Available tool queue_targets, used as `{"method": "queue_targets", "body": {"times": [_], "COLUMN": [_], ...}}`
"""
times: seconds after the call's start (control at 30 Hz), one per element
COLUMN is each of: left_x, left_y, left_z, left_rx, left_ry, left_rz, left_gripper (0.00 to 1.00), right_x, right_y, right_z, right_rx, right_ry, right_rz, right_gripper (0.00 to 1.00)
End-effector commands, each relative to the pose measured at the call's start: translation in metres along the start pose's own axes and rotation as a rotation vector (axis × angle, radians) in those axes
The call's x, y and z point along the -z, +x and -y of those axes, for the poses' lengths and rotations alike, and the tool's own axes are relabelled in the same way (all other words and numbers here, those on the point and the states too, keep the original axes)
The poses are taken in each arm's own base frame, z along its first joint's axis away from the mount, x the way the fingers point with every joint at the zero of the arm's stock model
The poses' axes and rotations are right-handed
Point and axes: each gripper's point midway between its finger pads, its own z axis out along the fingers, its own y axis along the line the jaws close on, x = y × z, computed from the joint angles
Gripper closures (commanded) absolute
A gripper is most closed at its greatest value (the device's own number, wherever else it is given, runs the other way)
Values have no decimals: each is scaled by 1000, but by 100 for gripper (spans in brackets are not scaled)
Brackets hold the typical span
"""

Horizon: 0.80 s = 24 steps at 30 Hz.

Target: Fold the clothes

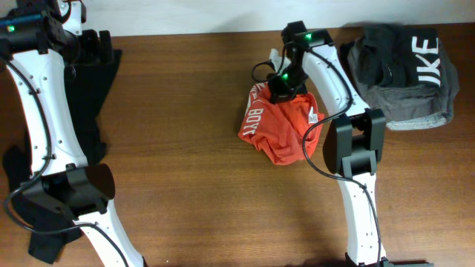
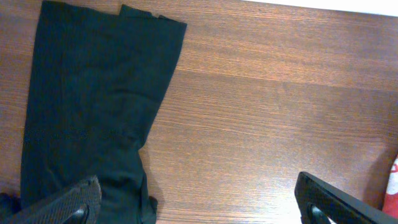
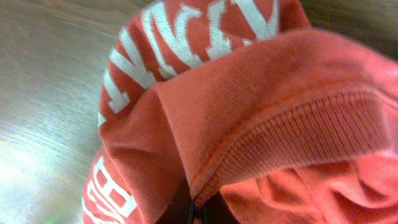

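Over the wooden table point(image 1: 185, 111), right fingers point(image 3: 194, 213) clamp the orange-red T-shirt point(image 1: 278, 126); left fingers point(image 2: 62, 202) gape wide, holding nothing.

Four pieces of clothing in all: one orange-red T-shirt point(image 1: 278, 130) with white lettering, one long black garment point(image 2: 87, 93), one black garment point(image 1: 404, 74) with white letters, one grey garment under it, all on one wooden table point(image 1: 193, 156). Two white robot arms, one left arm point(image 1: 41, 100) and one right arm point(image 1: 358, 211), each carrying one gripper, so two grippers total: left gripper point(image 2: 199, 208), right gripper point(image 1: 283, 90). Left wrist view shows two dark fingers point(image 2: 62, 202); in the right wrist view cloth hides the fingers, count unclear.
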Motion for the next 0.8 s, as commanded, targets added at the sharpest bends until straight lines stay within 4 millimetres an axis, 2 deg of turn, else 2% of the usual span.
{"method": "queue_targets", "body": {"times": [0.0, 0.1, 0.2, 0.23, 0.3, 0.43, 0.53, 0.63, 0.77], "left_x": [-3, -3, -3, -3, -3, -3, -3, -3, -3], "left_y": [1, 1, 2, 2, 2, 2, 2, 1, 2], "left_z": [1, 1, 1, 1, 1, 1, 1, 1, 1], "left_rx": [-23, -23, -23, -23, -23, -23, -23, -23, -23], "left_ry": [-5, -5, -5, -5, -5, -5, -5, -5, -4], "left_rz": [-8, -8, -9, -9, -9, -13, -11, -9, -9], "left_gripper": [1, 1, 1, 1, 1, 1, 1, 1, 1], "right_x": [32, 51, 72, 78, 81, 83, 84, 76, 53], "right_y": [-3, 6, 26, 34, 39, 43, 36, 28, 30], "right_z": [3, 5, 12, 18, 33, 50, 55, 47, 29], "right_rx": [-40, -70, -140, -169, -224, -307, -304, -273, -235], "right_ry": [-16, -18, -14, -2, 35, 40, 41, 42, 46], "right_rz": [42, 24, -28, -53, -62, -67, -35, -22, -71], "right_gripper": [96, 96, 96, 96, 96, 96, 96, 96, 96]}}
